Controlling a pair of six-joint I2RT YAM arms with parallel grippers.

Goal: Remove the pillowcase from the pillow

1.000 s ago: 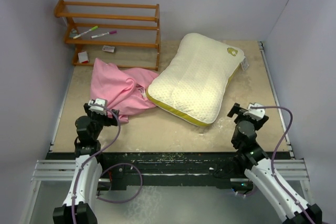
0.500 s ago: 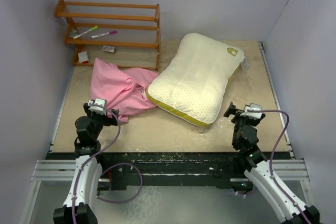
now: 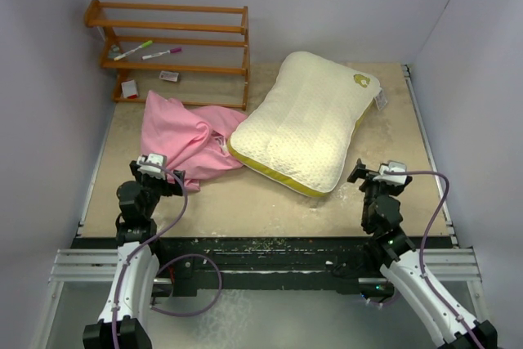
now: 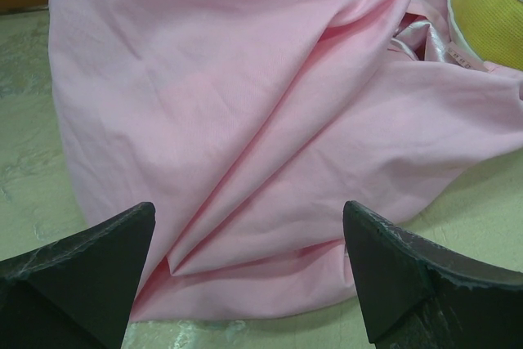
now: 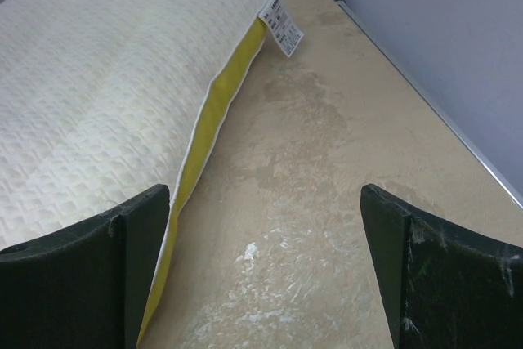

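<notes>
The pink pillowcase (image 3: 188,140) lies crumpled on the table, left of the pillow; it fills the left wrist view (image 4: 245,112). The cream-white pillow (image 3: 306,124) with a yellow-green edge band lies bare and diagonal at mid-table; its edge, logo patch and white tag (image 5: 280,26) show in the right wrist view (image 5: 98,79). My left gripper (image 3: 160,171) is open and empty at the pillowcase's near edge (image 4: 249,263). My right gripper (image 3: 377,174) is open and empty over bare table, just right of the pillow's near corner.
A wooden rack (image 3: 172,46) stands at the back left with markers (image 3: 151,48) on a shelf and small items beneath. White walls close the sides and back. Bare beige table (image 5: 327,202) lies right of the pillow.
My right gripper has shifted slightly left and nearer the pillow's corner. The left arm, pillowcase and pillow have not moved.
</notes>
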